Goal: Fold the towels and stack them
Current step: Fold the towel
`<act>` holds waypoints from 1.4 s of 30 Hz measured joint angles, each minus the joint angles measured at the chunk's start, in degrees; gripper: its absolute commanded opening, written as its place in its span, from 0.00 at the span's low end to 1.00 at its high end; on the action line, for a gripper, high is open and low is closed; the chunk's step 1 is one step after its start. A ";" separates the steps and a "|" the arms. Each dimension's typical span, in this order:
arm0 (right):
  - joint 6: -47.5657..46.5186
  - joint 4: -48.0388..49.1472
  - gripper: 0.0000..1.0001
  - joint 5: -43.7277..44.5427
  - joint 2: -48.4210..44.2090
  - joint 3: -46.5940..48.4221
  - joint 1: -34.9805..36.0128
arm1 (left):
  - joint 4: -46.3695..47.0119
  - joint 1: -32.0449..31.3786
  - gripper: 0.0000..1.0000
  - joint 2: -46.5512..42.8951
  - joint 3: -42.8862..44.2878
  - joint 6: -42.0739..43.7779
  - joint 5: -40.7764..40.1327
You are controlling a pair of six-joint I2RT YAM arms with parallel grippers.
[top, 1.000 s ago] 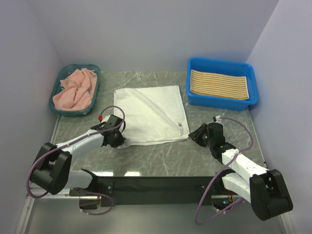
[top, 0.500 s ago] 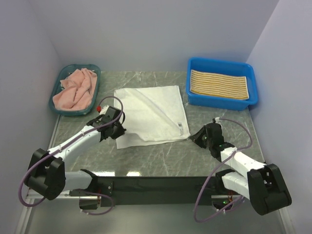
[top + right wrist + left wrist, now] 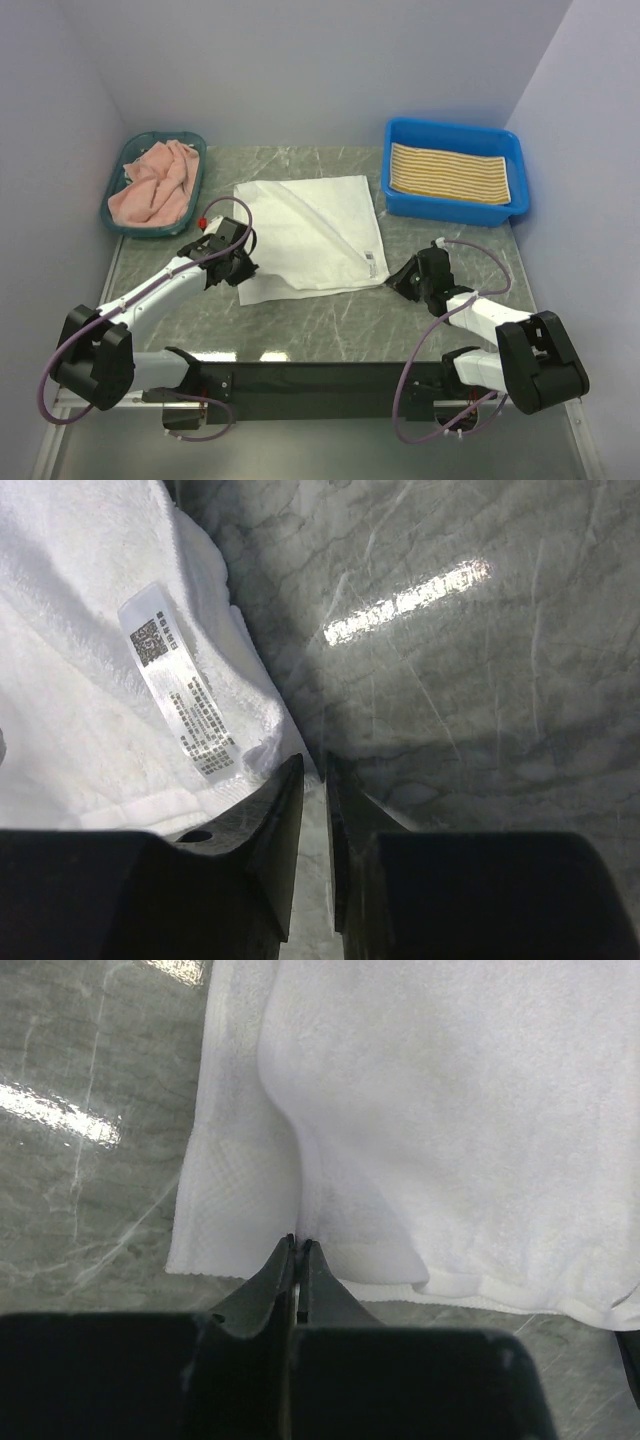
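A plain white towel [image 3: 310,235] lies spread flat in the middle of the table. My left gripper [image 3: 243,268] is at its near left corner, shut on a pinch of the towel's edge [image 3: 298,1240], which bunches up a small ridge of cloth [image 3: 450,1110]. My right gripper [image 3: 395,282] is at the near right corner beside the care label [image 3: 180,695]. Its jaws [image 3: 315,760] stand narrow with the corner tip of the white towel [image 3: 80,680] between their ends. A salmon pink towel [image 3: 155,182] lies crumpled at the back left. A folded yellow-and-white striped towel [image 3: 450,172] lies at the back right.
The pink towel sits in a teal basket [image 3: 115,215] at the table's back left. The striped one lies in a blue bin [image 3: 455,213] at the back right. Walls enclose the table on three sides. Purple cables loop over both arms.
My left gripper rose a little at the towel's near left corner and shut fully. My right gripper lowered slightly at the near right corner and narrowed.
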 measured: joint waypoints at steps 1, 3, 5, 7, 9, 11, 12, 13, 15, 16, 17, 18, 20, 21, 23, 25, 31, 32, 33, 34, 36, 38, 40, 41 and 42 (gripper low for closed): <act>-0.11 -0.24 0.24 0.00 0.00 0.15 0.00 | -0.02 0.00 0.01 0.00 0.00 0.00 0.00; -0.59 -0.70 0.24 0.02 -0.04 0.39 0.02 | 0.00 0.00 0.01 0.00 0.00 0.00 0.00; -1.05 -1.40 0.24 0.04 -0.17 0.72 0.02 | 0.02 0.00 0.01 0.00 0.00 0.00 0.00; -1.64 -2.10 0.24 0.07 -0.31 1.14 0.02 | 0.04 0.00 0.01 0.00 0.00 0.00 0.00; -2.23 -2.49 0.23 0.07 -0.42 1.51 0.09 | 0.02 0.00 0.01 0.00 0.00 0.02 0.02; -2.51 -2.73 0.20 0.02 -0.44 1.88 0.15 | 0.09 0.00 0.01 0.00 0.00 0.00 0.02; -2.64 -2.91 0.18 0.00 -0.42 2.08 0.24 | 0.13 0.00 0.01 0.02 0.00 0.00 0.02; -2.73 -2.86 0.17 0.00 -0.42 2.23 0.37 | 0.22 0.00 0.01 0.02 0.00 0.00 0.02; -2.86 -2.86 0.14 -0.07 -0.11 2.56 0.61 | 0.31 0.00 0.01 0.02 0.00 0.02 0.02; -2.91 -2.93 0.13 -0.11 0.22 2.86 0.79 | 0.31 0.00 0.01 0.02 0.00 0.02 0.02; -2.95 -2.91 0.10 -0.24 0.61 3.15 0.92 | 0.31 0.00 0.01 0.02 0.00 0.00 0.02; -3.06 -2.89 0.10 -0.31 0.92 3.34 1.05 | 0.35 0.00 0.01 0.02 0.00 0.02 0.02; -3.13 -2.89 0.08 -0.63 1.18 3.63 1.36 | 0.48 0.00 0.01 0.02 0.00 0.02 0.02; -3.23 -2.89 0.08 -0.81 1.18 3.72 1.44 | 0.52 0.00 0.01 0.02 0.00 0.02 0.02; -3.41 -2.89 0.07 -1.11 1.20 4.00 1.60 | 0.63 0.00 0.01 0.02 0.00 0.02 0.02; -3.50 -2.86 0.07 -1.36 1.29 4.31 1.68 | 0.68 0.00 0.01 0.02 0.00 0.02 0.02; -2.97 -2.03 0.06 -1.70 5.14 5.20 1.86 | 0.70 0.00 0.01 0.02 -0.04 0.02 0.00; -2.60 -1.44 0.05 -2.16 5.90 5.25 1.88 | 0.72 0.00 0.01 0.02 -0.11 0.02 0.00; -2.25 -1.11 0.05 -2.47 6.62 5.44 1.97 | 0.76 0.00 0.01 0.02 -0.22 0.02 -0.02; -1.86 -0.68 0.05 -2.62 7.21 5.55 1.97 | 0.87 0.00 0.01 0.02 -0.46 0.02 -0.04; -1.01 -0.13 0.05 -2.67 7.74 5.64 1.97 | 0.76 0.00 0.01 0.02 -1.01 0.02 -0.22; -0.37 -0.17 0.05 -2.51 7.76 5.64 1.97 | 0.72 0.00 0.00 0.00 -1.64 0.02 -0.72; 0.02 -0.31 0.05 -2.36 7.74 5.64 1.97 | 0.63 0.02 0.01 0.00 -2.12 0.02 -1.55; 0.15 -0.37 0.05 -2.29 7.69 5.64 1.97 | 0.70 0.07 0.01 0.00 -2.40 0.00 -1.75; 0.35 -0.46 0.05 -2.16 7.61 5.64 1.97 | 0.72 0.11 0.01 0.00 -2.78 0.00 -1.97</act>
